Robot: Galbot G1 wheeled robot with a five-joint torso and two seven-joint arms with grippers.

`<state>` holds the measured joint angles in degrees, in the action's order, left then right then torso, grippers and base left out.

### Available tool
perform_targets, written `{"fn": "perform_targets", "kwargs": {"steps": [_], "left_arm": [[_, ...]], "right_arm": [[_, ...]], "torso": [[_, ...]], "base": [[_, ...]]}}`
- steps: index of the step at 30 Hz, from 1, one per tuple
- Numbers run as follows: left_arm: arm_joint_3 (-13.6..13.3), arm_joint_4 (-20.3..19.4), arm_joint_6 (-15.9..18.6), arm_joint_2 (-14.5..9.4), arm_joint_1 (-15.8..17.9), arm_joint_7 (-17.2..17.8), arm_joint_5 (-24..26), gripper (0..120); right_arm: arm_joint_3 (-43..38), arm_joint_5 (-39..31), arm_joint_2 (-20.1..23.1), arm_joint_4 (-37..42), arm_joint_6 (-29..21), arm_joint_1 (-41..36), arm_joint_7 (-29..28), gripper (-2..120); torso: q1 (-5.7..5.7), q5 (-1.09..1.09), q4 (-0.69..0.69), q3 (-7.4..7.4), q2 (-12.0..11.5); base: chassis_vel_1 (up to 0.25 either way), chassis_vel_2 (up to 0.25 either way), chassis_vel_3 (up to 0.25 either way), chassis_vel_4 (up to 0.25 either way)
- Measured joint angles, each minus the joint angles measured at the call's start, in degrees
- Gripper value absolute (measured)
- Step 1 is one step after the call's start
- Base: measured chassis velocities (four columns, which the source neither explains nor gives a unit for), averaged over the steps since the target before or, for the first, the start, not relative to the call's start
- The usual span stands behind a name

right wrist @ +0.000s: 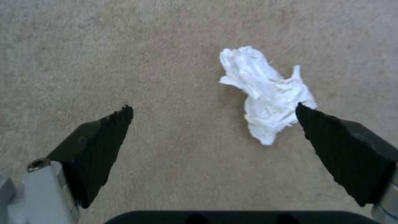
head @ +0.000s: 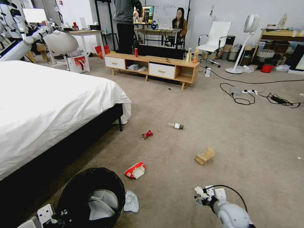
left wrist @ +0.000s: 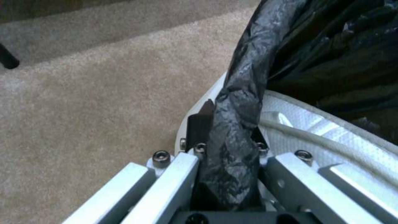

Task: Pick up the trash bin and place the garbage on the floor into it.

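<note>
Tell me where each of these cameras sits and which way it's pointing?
Head view: on the head, facing forward and down over carpet and bed; left hand, right hand at bottom.
Left wrist view: on that wrist, looking along the left hand shut on the trash bin rim.
Right wrist view: looking down past the open right hand at a tissue.
The first two share the trash bin.

Carpet point(head: 221, 126): tissue point(right wrist: 265, 93), packet point(head: 135, 170), can point(head: 146, 134), btl point(head: 175, 125), bag point(head: 205, 155)
</note>
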<state>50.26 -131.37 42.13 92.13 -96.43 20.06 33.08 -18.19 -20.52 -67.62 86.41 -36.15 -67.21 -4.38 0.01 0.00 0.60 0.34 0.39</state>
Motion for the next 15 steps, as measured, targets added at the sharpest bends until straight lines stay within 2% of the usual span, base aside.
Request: {"fn": "perform_targets", "kwargs": {"steps": [8, 15], "left_arm": [[0.8, 0.5, 0.0, 0.1, 0.2, -0.1, -0.1, 2], [1.4, 0.9, 0.0, 0.1, 0.3, -0.1, 0.3, 2]], "right_arm": [[1.7, 2.3, -3.4, -7.1, 2.4, 3.4, 0.0, 100], [1.7, 3.7, -4.6, -11.5, 4.3, 5.5, -0.2, 100]], "torso": [[0.0, -0.01, 0.01, 0.0, 0.0], [0.0, 0.0, 0.02, 0.0, 0.0]], "base": [[0.0, 0.0, 0.0, 0.0], [0.0, 0.0, 0.0, 0.0]]}}
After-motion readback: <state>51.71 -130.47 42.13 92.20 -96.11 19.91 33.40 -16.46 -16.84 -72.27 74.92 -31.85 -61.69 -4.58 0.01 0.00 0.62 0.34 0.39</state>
